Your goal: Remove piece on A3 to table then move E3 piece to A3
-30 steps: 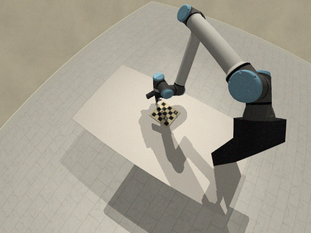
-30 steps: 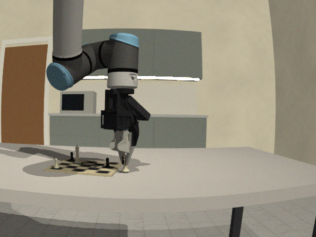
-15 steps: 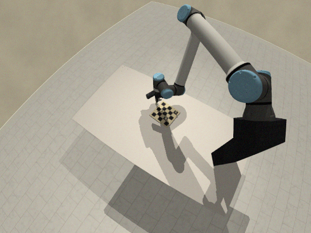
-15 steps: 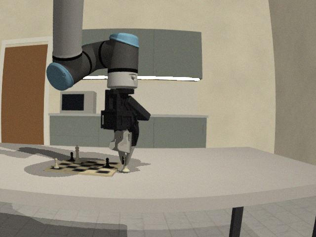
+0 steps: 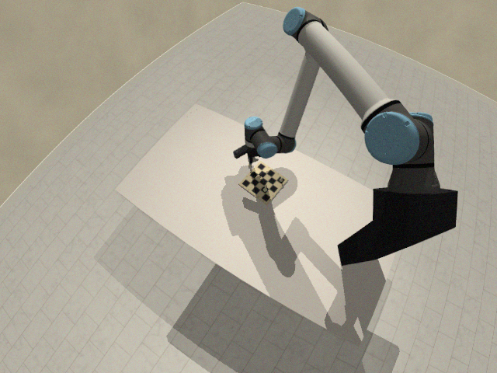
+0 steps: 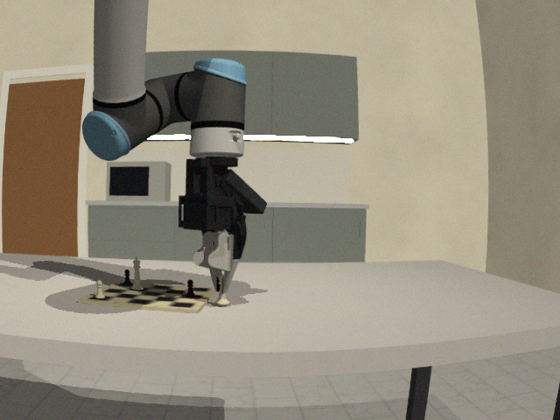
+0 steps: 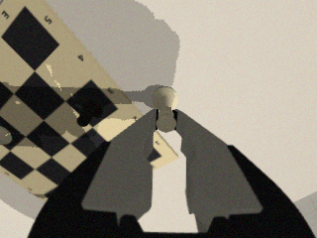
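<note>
Clearly, the pale piece (image 6: 222,300) (image 7: 164,96) sits between the tips of the end effector (image 6: 221,289) (image 7: 164,111), which grips it beside the board (image 5: 245,183) (image 6: 167,306) (image 7: 69,42); its long axis is near vertical, base down.

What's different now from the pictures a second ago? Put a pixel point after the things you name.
Nothing has clearly moved, and nothing was taken hold of or let go. The black and gray two-jaw gripper (image 5: 251,167) (image 6: 221,286) (image 7: 164,111) stays closed on the small cream chess piece (image 6: 221,301) (image 7: 164,96) beside the checkered board (image 5: 245,183) (image 6: 183,304) (image 7: 31,34).
</note>
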### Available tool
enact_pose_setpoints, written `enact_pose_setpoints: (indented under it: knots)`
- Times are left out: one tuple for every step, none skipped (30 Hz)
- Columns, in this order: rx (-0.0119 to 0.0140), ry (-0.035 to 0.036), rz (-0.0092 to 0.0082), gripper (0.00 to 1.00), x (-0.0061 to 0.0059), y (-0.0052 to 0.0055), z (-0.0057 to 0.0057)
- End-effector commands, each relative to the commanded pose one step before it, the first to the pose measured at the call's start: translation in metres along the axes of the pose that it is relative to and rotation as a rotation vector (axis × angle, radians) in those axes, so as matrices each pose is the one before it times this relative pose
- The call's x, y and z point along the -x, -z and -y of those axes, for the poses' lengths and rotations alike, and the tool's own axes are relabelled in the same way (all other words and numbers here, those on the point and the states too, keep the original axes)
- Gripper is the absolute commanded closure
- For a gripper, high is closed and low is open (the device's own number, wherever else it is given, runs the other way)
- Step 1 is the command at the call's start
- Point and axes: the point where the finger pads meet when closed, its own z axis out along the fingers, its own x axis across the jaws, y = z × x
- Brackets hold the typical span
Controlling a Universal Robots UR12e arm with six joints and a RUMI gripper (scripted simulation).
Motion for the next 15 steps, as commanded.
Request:
enact_pose_setpoints:
  knots:
    - [-0.00070, -0.00003, -0.00068, 1.00, -0.00034, 0.00021, 0.00042]
    - [0.00000, 0.00000, 0.00000, 1.00, 0.00000, 0.00000, 0.00000]
    - [0.00000, 0.00000, 0.00000, 1.00, 0.00000, -0.00022, 0.00000]
    - [0.00000, 0.00000, 0.00000, 1.00, 0.00000, -0.00025, 0.00000]
    - [0.00000, 0.00000, 0.00000, 1.00, 0.00000, -0.00027, 0.00000]
    - [0.00000, 0.00000, 0.00000, 1.00, 0.00000, -0.00029, 0.00000]
    - [0.00000, 0.00000, 0.00000, 1.00, 0.00000, -0.00030, 0.00000]
    - [0.00000, 0.00000, 0.00000, 1.00, 0.00000, -0.00030, 0.00000]
    - [0.00000, 0.00000, 0.00000, 1.00, 0.00000, -0.00029, 0.00000]
    - [0.00000, 0.00000, 0.00000, 1.00, 0.00000, -0.00027, 0.00000]
    - [0.00000, 0.00000, 0.00000, 1.00, 0.00000, -0.00025, 0.00000]
    - [0.00000, 0.00000, 0.00000, 1.00, 0.00000, -0.00022, 0.00000]
    - [0.00000, 0.00000, 0.00000, 1.00, 0.00000, -0.00019, 0.00000]
    - [0.00000, 0.00000, 0.00000, 1.00, 0.00000, -0.00015, 0.00000]
    - [0.00000, 0.00000, 0.00000, 1.00, 0.00000, -0.00011, 0.00000]
